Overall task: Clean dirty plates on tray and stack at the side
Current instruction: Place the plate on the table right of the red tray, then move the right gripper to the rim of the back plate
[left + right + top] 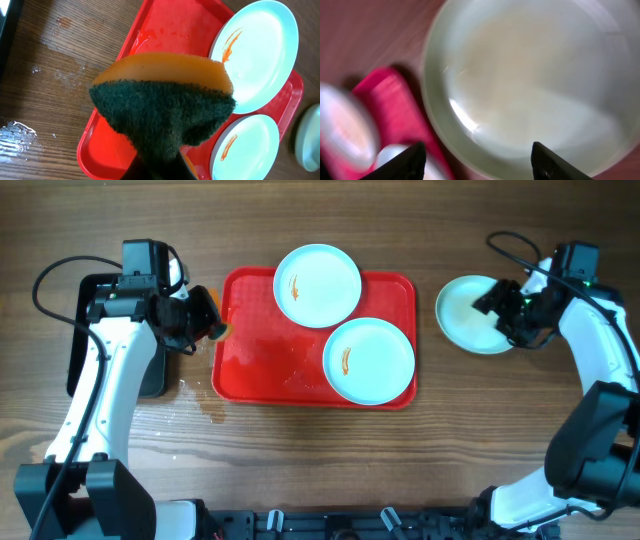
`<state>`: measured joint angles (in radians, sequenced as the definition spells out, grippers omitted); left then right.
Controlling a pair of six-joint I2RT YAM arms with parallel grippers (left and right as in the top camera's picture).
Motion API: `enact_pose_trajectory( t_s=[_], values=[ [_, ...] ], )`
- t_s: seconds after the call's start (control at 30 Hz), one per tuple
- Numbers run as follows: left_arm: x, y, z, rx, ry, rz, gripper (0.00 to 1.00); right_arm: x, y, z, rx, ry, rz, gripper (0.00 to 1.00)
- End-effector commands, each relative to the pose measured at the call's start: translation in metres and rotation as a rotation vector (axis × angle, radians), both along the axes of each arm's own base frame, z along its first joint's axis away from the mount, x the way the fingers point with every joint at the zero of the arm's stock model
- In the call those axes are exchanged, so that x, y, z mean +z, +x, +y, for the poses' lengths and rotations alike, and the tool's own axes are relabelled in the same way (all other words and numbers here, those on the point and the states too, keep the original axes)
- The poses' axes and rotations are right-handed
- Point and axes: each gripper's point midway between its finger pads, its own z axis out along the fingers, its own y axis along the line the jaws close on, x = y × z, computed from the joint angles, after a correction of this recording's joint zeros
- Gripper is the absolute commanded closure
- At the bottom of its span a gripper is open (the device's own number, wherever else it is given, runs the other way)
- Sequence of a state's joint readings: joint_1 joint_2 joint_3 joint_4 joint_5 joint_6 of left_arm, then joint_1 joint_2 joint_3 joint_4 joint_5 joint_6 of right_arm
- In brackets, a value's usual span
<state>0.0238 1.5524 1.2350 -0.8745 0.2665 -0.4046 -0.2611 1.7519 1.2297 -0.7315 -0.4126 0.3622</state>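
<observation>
- Red tray (260,370) mid-table, long side running left-right, surface looks wet on the left half.
- Two plates on the tray: far plate (318,285) at the top edge, overhanging the rim; near plate (368,360) at the right end. Rims close together, can't tell if they touch.
- Each of these has a small orange smear (231,42) left of centre.
- Third plate (465,315) off the tray, flat on the wooden table (300,470) just right of the tray's top-right corner.
- Right gripper (480,157) above the third plate's right side, fingers spread wide, nothing between them. Wrist view is blurred.
- Left gripper (200,320) clamped on the sponge (165,105): orange foam, dark green scouring side facing the wrist camera.
- Sponge sits over the tray's left edge; contact with the tray not clear.
- Black tray (85,330) at far left under the left arm.
- Water droplets (17,135) on the wood left of the red tray.
</observation>
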Motion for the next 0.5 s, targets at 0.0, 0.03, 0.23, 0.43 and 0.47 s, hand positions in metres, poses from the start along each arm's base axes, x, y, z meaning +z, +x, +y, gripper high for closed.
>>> enact_pose_trajectory(
  t_s=[0.0,0.03,0.23,0.43,0.47],
  values=[
    [0.004,0.0,0.003,-0.007,0.012,-0.021,0.96,0.062,0.019,0.06,0.246,0.099,-0.218,0.31],
    [0.004,0.001,0.003,-0.006,0.012,-0.024,0.96,0.073,0.022,0.072,0.292,0.088,-0.252,0.29],
    [0.005,0.005,0.003,-0.006,0.013,-0.044,0.96,0.101,0.044,0.156,0.507,-0.081,-0.407,0.01],
    [0.004,0.004,0.003,-0.007,0.012,-0.037,0.96,0.044,0.055,0.207,0.613,-0.169,-0.298,0.01],
    [0.003,0.003,0.003,-0.007,0.012,-0.036,0.96,0.034,0.058,0.211,0.618,-0.167,-0.273,0.01]
  ],
)
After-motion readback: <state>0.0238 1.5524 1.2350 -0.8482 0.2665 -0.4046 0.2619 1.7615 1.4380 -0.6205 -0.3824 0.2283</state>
